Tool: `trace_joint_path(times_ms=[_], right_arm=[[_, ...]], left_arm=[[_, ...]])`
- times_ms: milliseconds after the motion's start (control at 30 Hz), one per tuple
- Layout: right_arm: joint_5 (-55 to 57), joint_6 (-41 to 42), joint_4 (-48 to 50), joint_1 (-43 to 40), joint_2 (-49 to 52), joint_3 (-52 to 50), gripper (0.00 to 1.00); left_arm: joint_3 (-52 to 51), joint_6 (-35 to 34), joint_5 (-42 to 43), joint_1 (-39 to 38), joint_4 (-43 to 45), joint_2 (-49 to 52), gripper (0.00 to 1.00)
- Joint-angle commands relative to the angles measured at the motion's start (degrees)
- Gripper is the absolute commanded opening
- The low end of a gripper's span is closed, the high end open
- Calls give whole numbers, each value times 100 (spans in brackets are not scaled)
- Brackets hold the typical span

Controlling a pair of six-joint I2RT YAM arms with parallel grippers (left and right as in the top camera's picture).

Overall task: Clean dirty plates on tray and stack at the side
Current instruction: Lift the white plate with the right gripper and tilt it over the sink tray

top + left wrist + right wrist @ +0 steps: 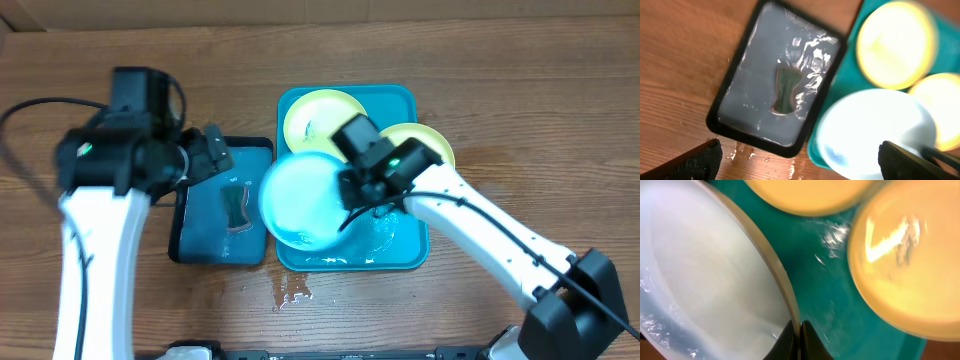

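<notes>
The turquoise tray (408,250) holds two yellow-green rimmed plates, one at the back (318,112) and one at the right (432,142). My right gripper (362,195) is shut on the rim of the light blue rimmed plate (300,200), which hangs over the tray's left edge. In the right wrist view the fingers (800,337) pinch that rim (705,275), with yellow plates (905,270) beyond. My left gripper (210,152) is open above the small tray; in its wrist view (800,160) the fingers are wide apart with nothing between them.
A smaller black-rimmed blue tray (195,235) with a dark sponge (236,205) in shallow water sits left of the turquoise tray. Water drops (292,290) lie on the wooden table in front of them.
</notes>
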Motion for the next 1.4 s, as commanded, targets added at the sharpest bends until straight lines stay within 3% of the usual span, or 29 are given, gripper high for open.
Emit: trace_joint_path(times_ms=[0, 267, 500, 767, 1367], right_arm=[[645, -133, 496, 599, -205, 345, 4], [2247, -136, 1998, 1596, 343, 345, 4], [3665, -621, 2638, 2144, 647, 348, 4], [5171, -909, 2697, 2804, 643, 348, 4], [6472, -942, 2754, 3432, 619, 363, 4]], left_arm=[[616, 35, 61, 74, -289, -498, 100], [857, 348, -37, 74, -673, -1379, 100], [857, 352, -581, 74, -765, -1838, 100], [844, 352, -579, 72, -767, -1834, 100], [844, 350, -577, 74, -855, -1788, 100]])
